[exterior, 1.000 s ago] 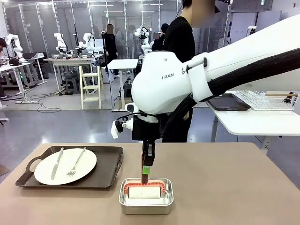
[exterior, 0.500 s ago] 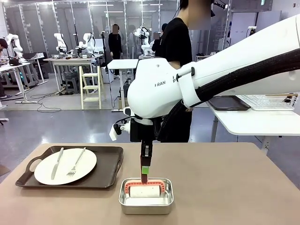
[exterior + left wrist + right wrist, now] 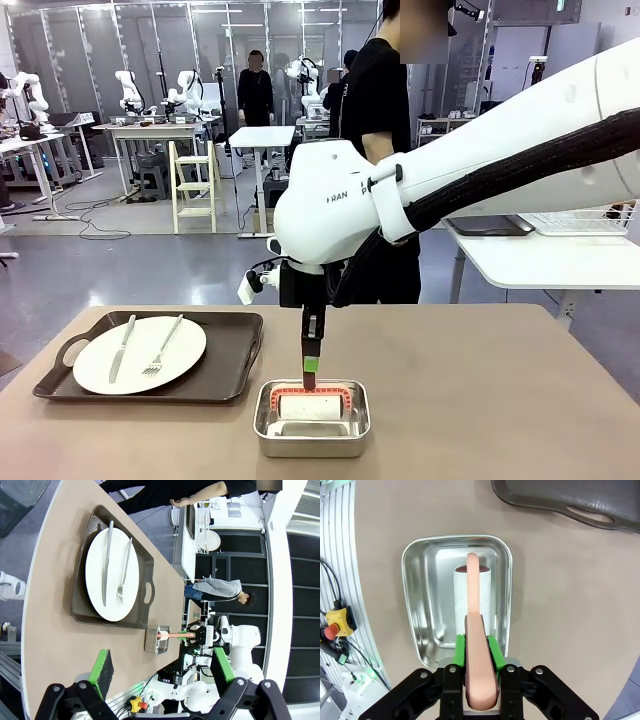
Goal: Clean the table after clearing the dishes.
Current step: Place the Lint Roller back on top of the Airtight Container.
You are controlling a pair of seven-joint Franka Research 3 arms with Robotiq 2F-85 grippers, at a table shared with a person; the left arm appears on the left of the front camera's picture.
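Note:
My right gripper (image 3: 311, 352) hangs over the small steel pan (image 3: 312, 430) near the table's (image 3: 480, 380) front edge, shut on the pink handle (image 3: 475, 630) of a roller. The roller's white roll (image 3: 460, 600) lies inside the pan (image 3: 420, 595). At the table's left a dark brown tray (image 3: 235, 360) carries a white plate (image 3: 140, 355) with a knife (image 3: 121, 348) and a fork (image 3: 163, 345). My left gripper (image 3: 160, 652) is high above the table (image 3: 55, 630), open and holding nothing, looking down at the plate (image 3: 112, 575) and pan (image 3: 156, 639).
A person in black stands at the far side behind my right arm. A white side table (image 3: 540, 255) with a dark tray and a wire rack is at the far right. The tabletop's right half is bare.
My right arm's body has swung slightly to the left while the roller stays in the pan. The tray and plate have not moved.

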